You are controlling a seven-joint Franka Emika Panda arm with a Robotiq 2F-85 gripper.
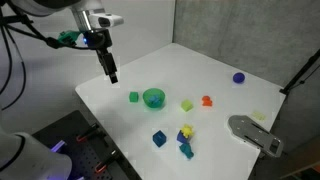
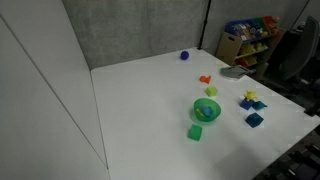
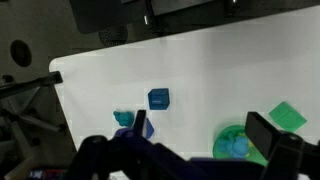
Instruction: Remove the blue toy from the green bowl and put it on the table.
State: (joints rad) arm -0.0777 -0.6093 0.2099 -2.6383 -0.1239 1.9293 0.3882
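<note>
The green bowl (image 1: 160,100) stands near the middle of the white table (image 1: 190,65). The blue toy (image 2: 207,110) lies inside the bowl (image 2: 196,113). In the wrist view the blue toy (image 3: 231,146) shows in the bowl (image 3: 225,131) at the lower right, close to one finger. My gripper (image 1: 111,73) hangs open and empty above the table's edge, apart from the bowl and higher than it. In the wrist view the gripper (image 3: 200,135) has part of the bowl and the blue toy showing between its fingers. The gripper does not show in the exterior view from the table's side.
A small green cube (image 1: 134,97) sits beside the bowl. A second blue cube (image 1: 159,138), a teal piece (image 1: 186,151) and a yellow cluster (image 1: 186,131) lie near the front edge. A lime cube (image 1: 187,104), an orange toy (image 1: 207,100), a purple ball (image 1: 239,77) and a grey object (image 1: 255,133) lie beyond.
</note>
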